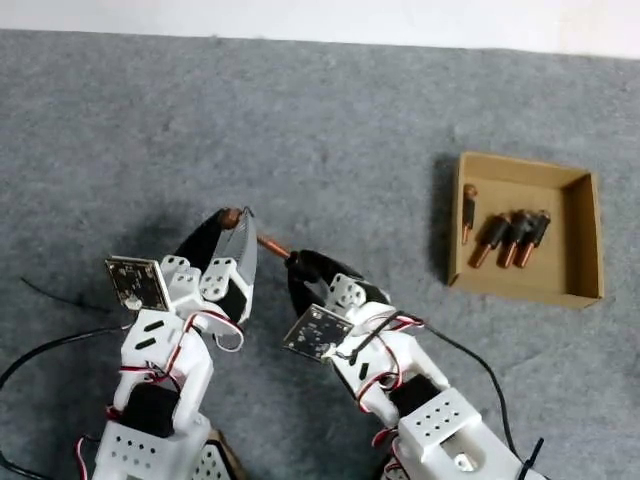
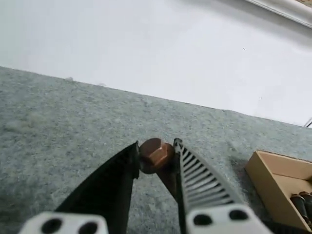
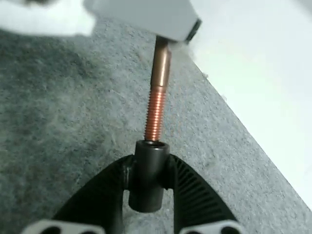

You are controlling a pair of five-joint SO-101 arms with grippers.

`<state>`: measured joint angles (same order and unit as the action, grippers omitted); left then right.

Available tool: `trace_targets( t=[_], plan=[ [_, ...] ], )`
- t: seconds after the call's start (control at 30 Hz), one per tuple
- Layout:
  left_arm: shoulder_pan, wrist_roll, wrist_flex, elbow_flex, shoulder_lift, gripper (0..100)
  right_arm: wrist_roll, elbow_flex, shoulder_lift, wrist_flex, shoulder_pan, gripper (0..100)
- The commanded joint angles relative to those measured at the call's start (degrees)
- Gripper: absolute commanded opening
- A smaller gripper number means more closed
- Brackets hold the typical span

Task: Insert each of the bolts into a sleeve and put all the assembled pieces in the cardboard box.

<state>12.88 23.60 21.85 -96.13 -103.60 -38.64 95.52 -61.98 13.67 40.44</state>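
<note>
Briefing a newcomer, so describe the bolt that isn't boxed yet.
On the grey felt tabletop, look left of the cardboard box to where two white arms meet. The copper-coloured bolt bridges them, head in the left jaws, tip in the black sleeve held by the right jaws. Unlike the four boxed pieces, it's gripped, not lying down.

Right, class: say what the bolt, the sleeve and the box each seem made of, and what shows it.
Bolt: metal, probably copper-plated; glossy reddish-orange with cut threads.
Sleeve: black metal or plastic, cannot tell which; smooth matt tube.
Box: plain brown cardboard; dull, thin upright walls.
</note>
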Motion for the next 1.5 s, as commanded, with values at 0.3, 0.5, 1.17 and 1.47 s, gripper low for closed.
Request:
trace_targets(
  t=[0.3,0.5,1.17,1.47],
  plan=[
    [2.77,0.09,0.44,-0.48,-0.75,0,-0.18,7.16,-1.10,0.22,0.22,0.5],
    [2.86,0.26,1.76,0.84,-0.75,0,-0.18,7.16,-1.01,0.22,0.22,0.5],
    [6.20,4.57,10.55,3.56,-0.75,0,-0.18,7.16,-1.01,0.48,-0.92,0.5],
    [10.95,-4.92,10.37,0.13,-0.66,2,-0.18,7.16,-1.10,0.57,-1.01,0.5]
  ],
)
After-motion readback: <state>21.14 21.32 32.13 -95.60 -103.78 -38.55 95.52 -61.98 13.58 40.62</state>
